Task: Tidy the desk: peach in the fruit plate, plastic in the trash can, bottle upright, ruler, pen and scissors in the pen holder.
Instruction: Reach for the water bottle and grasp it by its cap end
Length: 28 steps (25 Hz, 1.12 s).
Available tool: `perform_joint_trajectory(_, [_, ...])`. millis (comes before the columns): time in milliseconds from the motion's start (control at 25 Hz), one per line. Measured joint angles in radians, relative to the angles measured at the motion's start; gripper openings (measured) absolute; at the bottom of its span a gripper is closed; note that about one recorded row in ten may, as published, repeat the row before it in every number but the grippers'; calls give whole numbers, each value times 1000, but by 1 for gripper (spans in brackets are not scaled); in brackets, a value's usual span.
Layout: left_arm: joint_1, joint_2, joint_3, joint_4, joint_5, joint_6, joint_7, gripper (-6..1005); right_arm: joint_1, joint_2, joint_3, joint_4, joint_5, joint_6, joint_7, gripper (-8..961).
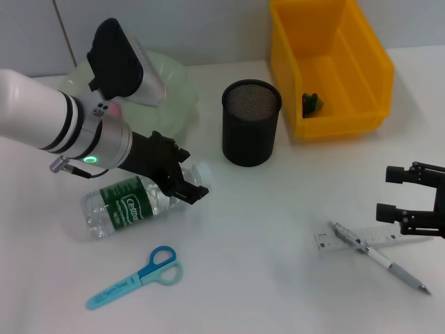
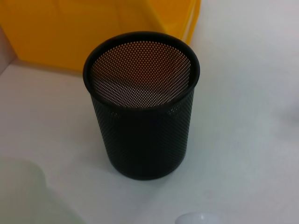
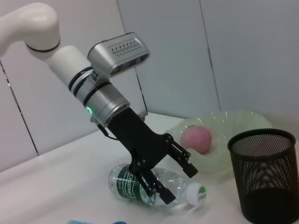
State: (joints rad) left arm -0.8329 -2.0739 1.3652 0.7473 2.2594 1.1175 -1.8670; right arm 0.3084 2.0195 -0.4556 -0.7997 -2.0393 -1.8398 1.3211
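On the white desk [image 1: 278, 292], left gripper [image 3: 180, 182] straddles the lying bottle [image 1: 132, 205].

The head camera looks down across the whole desk, the left wrist camera sits close above the black mesh pen holder [image 2: 141, 105], and the right wrist camera looks low across the desk, sharing that holder and the lying bottle [image 3: 154, 184].

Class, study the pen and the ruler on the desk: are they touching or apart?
Touching. The head view shows the pen lying diagonally across the ruler, its barrel overlapping the ruler's strip with no gap between them.
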Motion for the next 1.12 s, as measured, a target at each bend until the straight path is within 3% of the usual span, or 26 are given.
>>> perform_joint_trajectory(760, [-2, -1, 27, -5, -4, -62, 23, 830, 36, 12, 0, 1, -59, 16, 27, 808])
perform_joint_trajectory(1120, [6, -2, 37, -5, -6, -59, 23, 830, 19, 12, 24, -51, -42, -15, 33, 806])
